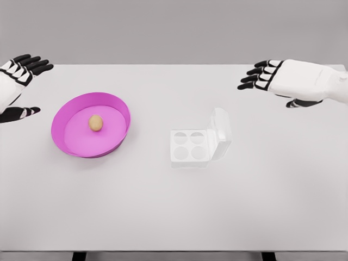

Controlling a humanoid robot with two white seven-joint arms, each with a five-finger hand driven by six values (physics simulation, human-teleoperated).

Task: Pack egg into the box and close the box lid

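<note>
A tan egg [95,123] lies in the middle of a magenta bowl [116,103] on the left half of the white table. Right of centre stands a white egg box [188,147] with four empty cups, its lid [220,134] hinged up on the right side. My left hand [20,87] hovers at the far left edge, left of the bowl, fingers spread and empty. High at the right, my right hand [272,81] floats above and to the right of the box, fingers extended, holding nothing.
The white table [174,212] fills most of the view, its front edge near the bottom of the picture and its back edge against a grey wall.
</note>
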